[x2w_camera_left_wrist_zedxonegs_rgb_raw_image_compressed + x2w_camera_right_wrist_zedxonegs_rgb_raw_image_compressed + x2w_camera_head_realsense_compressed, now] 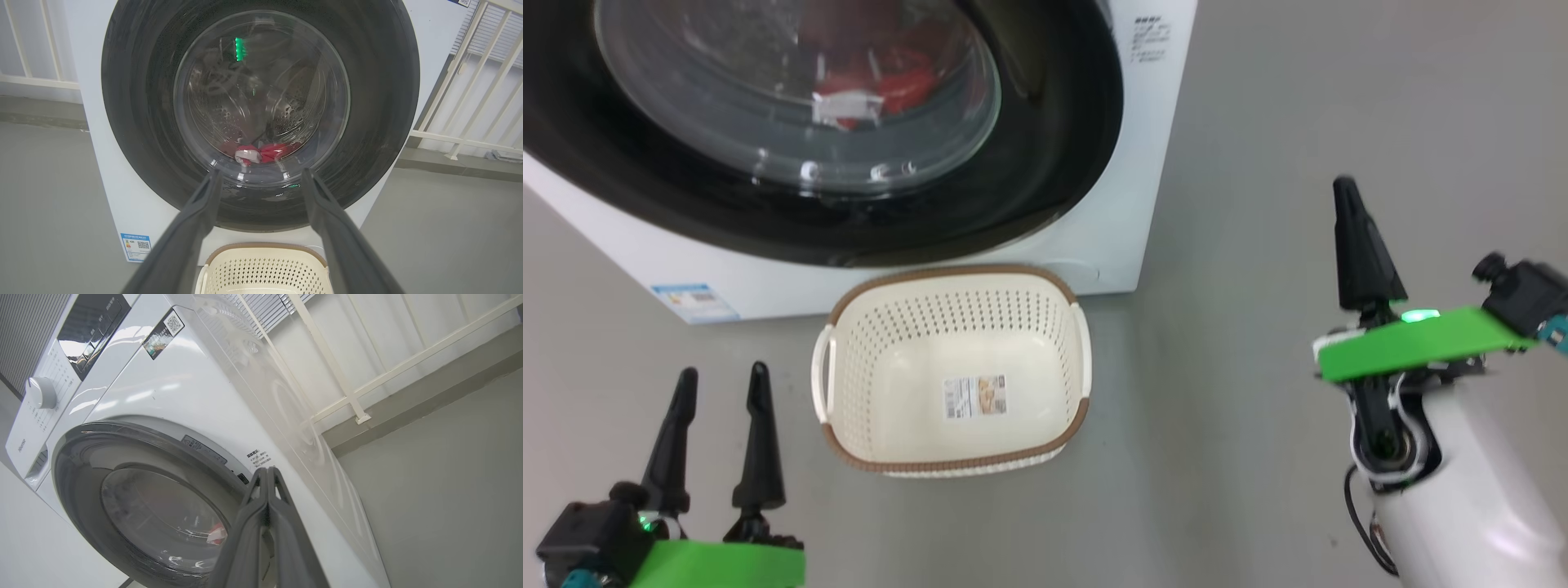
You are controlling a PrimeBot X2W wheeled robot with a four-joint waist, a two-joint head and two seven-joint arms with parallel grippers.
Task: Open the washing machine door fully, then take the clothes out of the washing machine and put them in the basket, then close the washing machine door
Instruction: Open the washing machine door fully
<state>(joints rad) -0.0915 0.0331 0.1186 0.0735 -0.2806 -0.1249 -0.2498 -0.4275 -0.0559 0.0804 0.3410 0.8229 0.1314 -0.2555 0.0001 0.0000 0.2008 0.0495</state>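
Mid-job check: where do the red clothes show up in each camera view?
Head view: clothes at top, left of centre, behind the glass of the door.
Left wrist view: clothes at centre, low in the glass.
Right wrist view: clothes low centre, at the glass's right edge.
Shared landmark: the door's black rim around the glass.

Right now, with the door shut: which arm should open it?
Right, probably. The right pincer is raised, shut, pointing near the rim of the door; the left pincer sits low and open beside the basket.
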